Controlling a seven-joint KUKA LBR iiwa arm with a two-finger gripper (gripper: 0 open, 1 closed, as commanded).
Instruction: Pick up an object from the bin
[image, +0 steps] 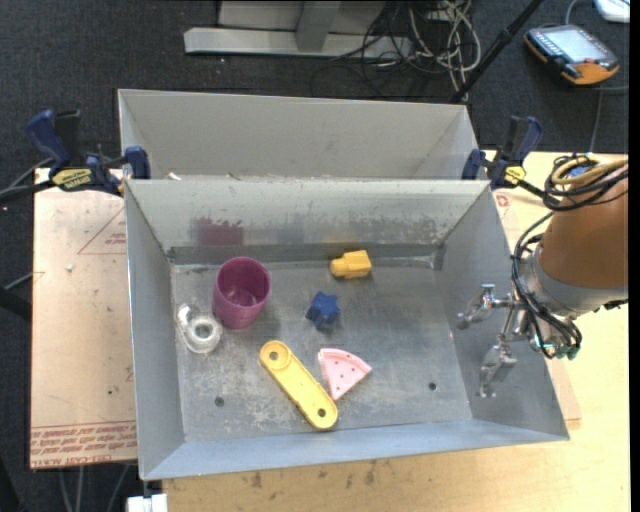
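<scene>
My gripper hangs over the bin's right side wall, its two metal fingers spread apart with nothing between them. No loose thing lies under it. Nearest on the bin floor is a pink wedge-shaped piece with dots, well to the left of the fingers. Beside that lies a flat yellow tool with a ring end. A small dark blue block sits near the middle of the floor, and a small yellow block rests against the back wall.
Further left stand an upright magenta cup and a clear tape roll. The floor between the pink wedge and the right wall is bare metal. The arm's orange cover and cables sit beyond the right rim.
</scene>
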